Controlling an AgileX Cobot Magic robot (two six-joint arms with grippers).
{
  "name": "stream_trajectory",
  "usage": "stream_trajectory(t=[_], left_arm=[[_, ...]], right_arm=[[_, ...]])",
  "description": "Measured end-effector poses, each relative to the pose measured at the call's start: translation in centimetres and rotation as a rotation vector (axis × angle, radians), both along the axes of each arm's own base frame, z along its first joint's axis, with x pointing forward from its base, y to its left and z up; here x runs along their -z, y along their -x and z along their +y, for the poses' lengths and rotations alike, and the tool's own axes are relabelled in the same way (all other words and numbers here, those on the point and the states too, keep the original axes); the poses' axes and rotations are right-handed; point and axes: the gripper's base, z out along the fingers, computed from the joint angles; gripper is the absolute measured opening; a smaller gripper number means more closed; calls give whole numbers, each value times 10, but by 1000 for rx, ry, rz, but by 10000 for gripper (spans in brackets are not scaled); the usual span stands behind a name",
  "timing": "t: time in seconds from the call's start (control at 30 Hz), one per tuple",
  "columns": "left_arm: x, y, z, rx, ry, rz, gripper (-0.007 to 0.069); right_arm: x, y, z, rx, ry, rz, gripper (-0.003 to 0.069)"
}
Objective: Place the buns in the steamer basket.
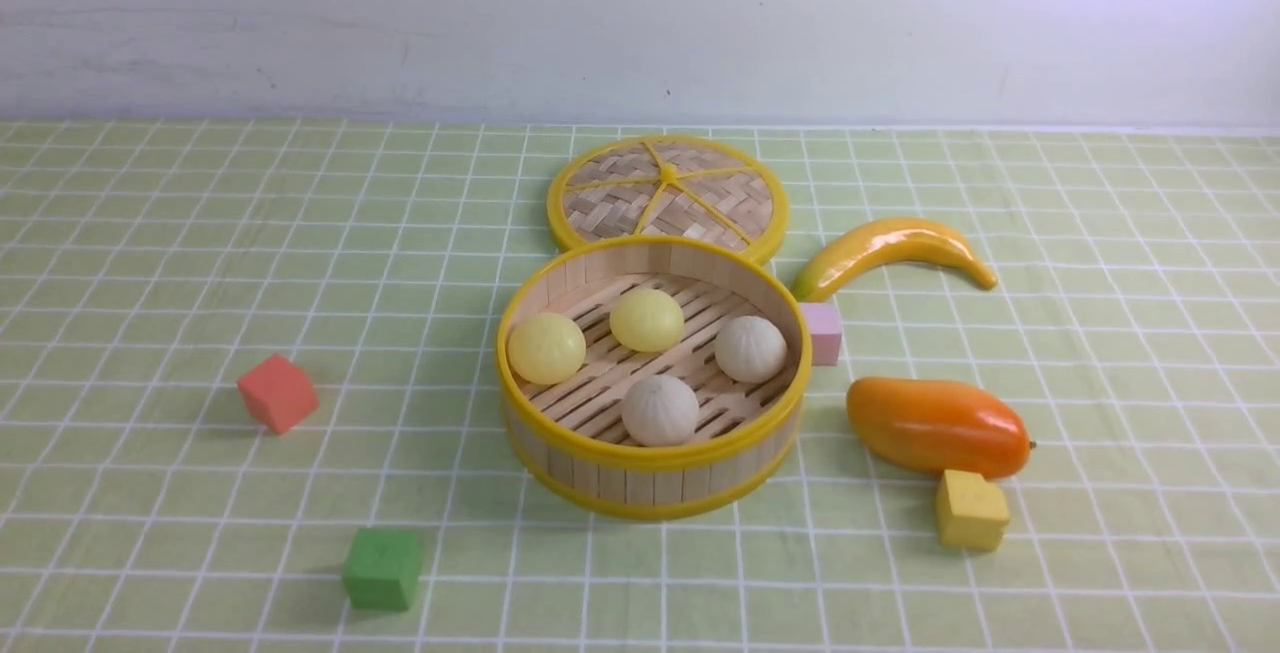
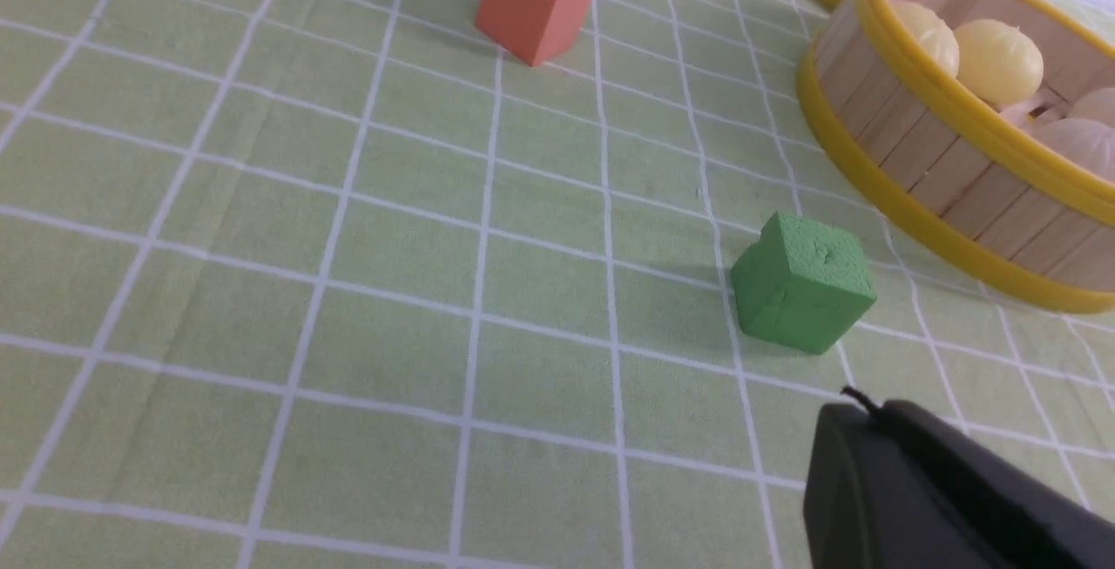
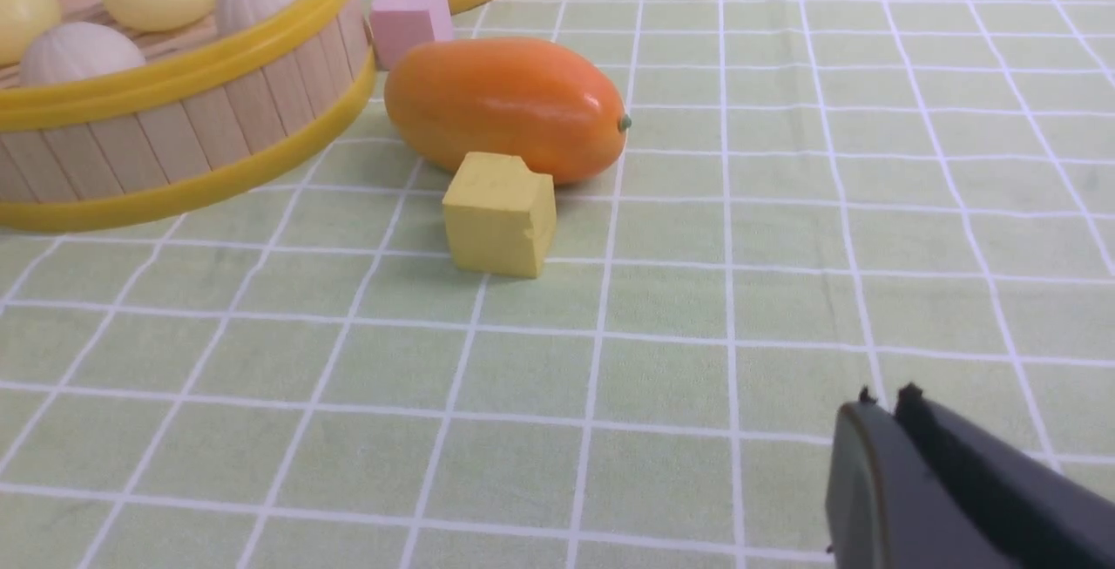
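Black plastic of the left gripper (image 2: 880,430) sat in a corner of its wrist view, fingers pressed together, closed on nothing, above bare cloth. The right gripper (image 3: 884,416) looked much the same in its own wrist view: both dark fingers side by side, a slight gap between them, nothing held. Neither arm showed in the front view.

Landmark: the steamer basket (image 1: 655,481), mid-cloth.
- Green cube (image 2: 803,281) lay nearest the left gripper, near-left of the basket, clear of its wall.
- Red cube (image 1: 278,392) was left of the basket, well apart.
- Yellow cube (image 3: 499,213) lay closest to the right gripper, near-right of the basket, just beside the mango (image 1: 938,426); contact could not be told.
- Mango lay on its side right of the basket, near but not touching.
- Pink cube (image 1: 823,332) sat against the basket's right wall, partly hidden by the rim.
- Banana (image 1: 893,248) was at far-right of the basket, beyond the pink cube.
- Woven lid (image 1: 667,195) lay flat directly behind the basket, edges meeting or overlapping.

All four buns were inside the basket on the slatted floor: yellow bun (image 1: 546,347) at the left wall, second yellow bun (image 1: 647,319) toward the back, white bun (image 1: 751,348) at the right, second white bun (image 1: 660,410) at the front. All apart from each other.

Checked green tablecloth (image 1: 150,263) covered the whole surface.
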Motion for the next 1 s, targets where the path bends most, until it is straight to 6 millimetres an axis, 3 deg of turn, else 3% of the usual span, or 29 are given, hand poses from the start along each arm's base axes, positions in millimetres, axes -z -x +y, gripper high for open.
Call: stream_trajectory(t=[1.0], left_arm=[[0, 0, 0, -1, 4, 0, -13]], right_arm=[[0, 0, 0, 0, 0, 0, 65]])
